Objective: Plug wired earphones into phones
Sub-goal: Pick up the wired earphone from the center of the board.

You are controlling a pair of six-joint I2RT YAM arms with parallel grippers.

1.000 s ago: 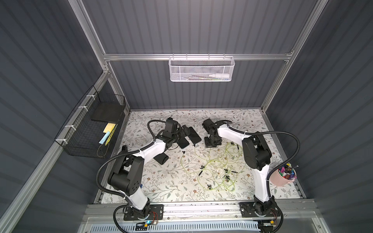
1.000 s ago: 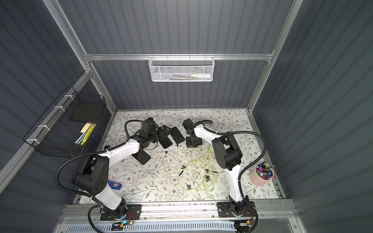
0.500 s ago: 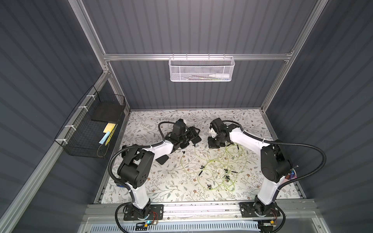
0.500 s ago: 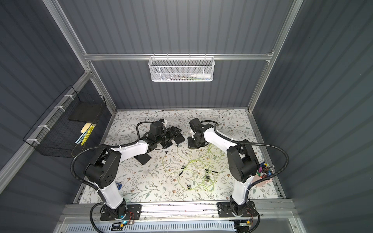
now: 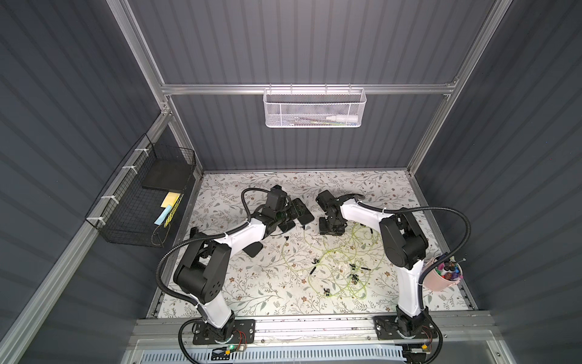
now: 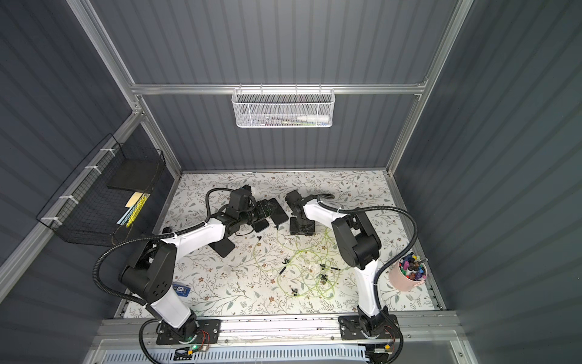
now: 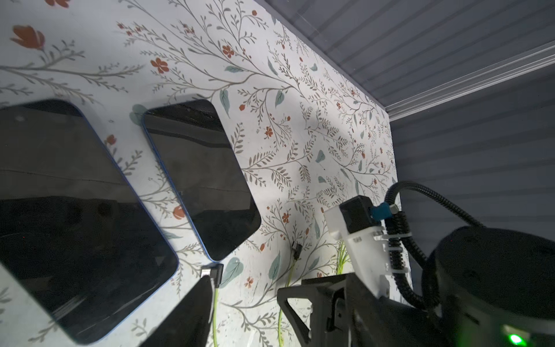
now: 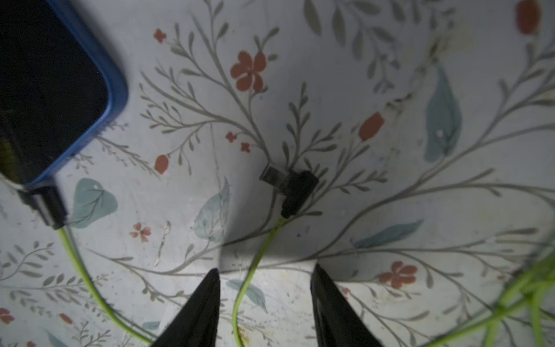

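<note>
Two phones (image 7: 75, 210) (image 7: 201, 180) lie flat side by side at the back of the table, seen in both top views (image 5: 304, 212) (image 6: 278, 214). A third phone (image 5: 253, 249) lies partly under my left forearm. My left gripper (image 5: 294, 214) hovers low by the phones, open. A black plug (image 7: 213, 272) lies at one finger's (image 7: 192, 312) tip, just off a phone's corner, its metal end bare. My right gripper (image 8: 265, 268) is open. A second plug (image 8: 291, 189) lies loose ahead of it, its cord running between the fingers. The earphones' tangle (image 5: 333, 268) lies mid-table.
The right arm's gripper and wrist camera (image 7: 354, 216) stand close beside my left gripper. A pink cup of markers (image 5: 442, 277) sits at the table's right edge. A black wire basket (image 5: 141, 195) hangs on the left wall and a white mesh basket (image 5: 313, 107) on the back rail.
My right gripper was shut and now stands open, with the plug lying free in front of it. Both arms shifted their elbows and came back; the gripper heads stayed by the phones.
</note>
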